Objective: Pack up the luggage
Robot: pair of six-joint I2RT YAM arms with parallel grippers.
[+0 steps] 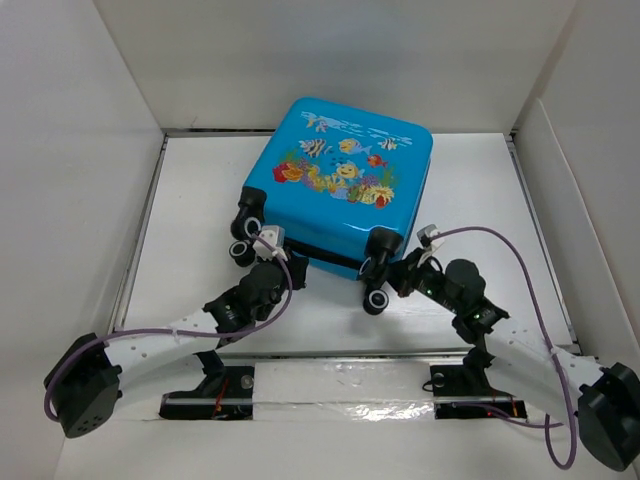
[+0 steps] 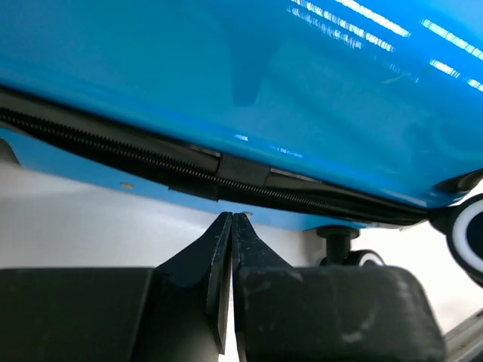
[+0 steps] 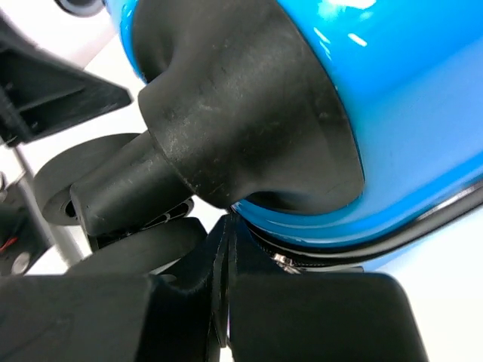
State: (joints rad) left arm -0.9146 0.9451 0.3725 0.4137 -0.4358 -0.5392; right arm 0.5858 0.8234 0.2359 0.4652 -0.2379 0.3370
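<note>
Right now the luggage (image 1: 340,180) lies flat and closed on the white table (image 1: 480,200), its fish-printed shell facing up and its wheeled end turned toward my bases. My left gripper (image 2: 232,220) sits at the left part of that wheeled end, just below the black zipper (image 2: 151,158) that runs along the seam between the two blue halves. Its fingers are pressed together with nothing visible between them, and the tips stand close under the zipper track; whether they touch the shell I cannot tell. My right gripper (image 3: 226,225) is at the luggage's near right corner, tucked under the black wheel mount (image 3: 241,113), with a wheel (image 3: 56,181) just to its left in the wrist view. Its fingers are likewise closed flat against each other, their tips up against the seam beneath the mount; whether they pinch any part of the zipper there is hidden. Both arms reach in from the luggage's near side.
</note>
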